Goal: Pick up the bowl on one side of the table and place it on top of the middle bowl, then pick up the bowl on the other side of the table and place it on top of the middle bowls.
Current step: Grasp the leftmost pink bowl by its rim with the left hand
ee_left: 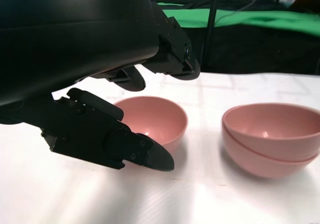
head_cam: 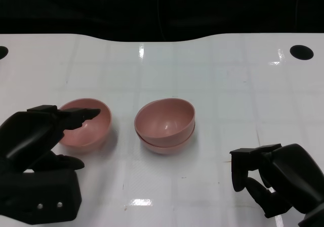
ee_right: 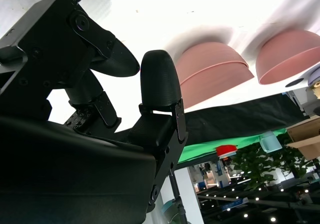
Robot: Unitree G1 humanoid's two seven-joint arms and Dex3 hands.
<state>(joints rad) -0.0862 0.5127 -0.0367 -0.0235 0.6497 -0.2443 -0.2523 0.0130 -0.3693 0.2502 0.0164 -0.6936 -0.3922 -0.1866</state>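
A single pink bowl (head_cam: 86, 128) (ee_left: 160, 116) stands on the white table (head_cam: 217, 85), left of the middle. Two pink bowls are nested as a stack (head_cam: 164, 123) (ee_left: 272, 136) at the centre, the upper one slightly tilted. My left hand (head_cam: 40, 151) (ee_left: 100, 84) is at the single bowl's near left side. Its fingers are spread, with the upper fingertips (head_cam: 91, 114) over the rim; it grips nothing. My right hand (head_cam: 276, 179) (ee_right: 100, 84) hovers at the near right, well apart from the stack (ee_right: 212, 69), fingers closed and empty. The right wrist view also shows the single bowl (ee_right: 290, 54).
Dark round holes sit at the table's far right corner (head_cam: 301, 51) and far left edge (head_cam: 2, 51). The table's far edge curves against a black backdrop. A green cloth (ee_left: 260, 19) lies beyond the table.
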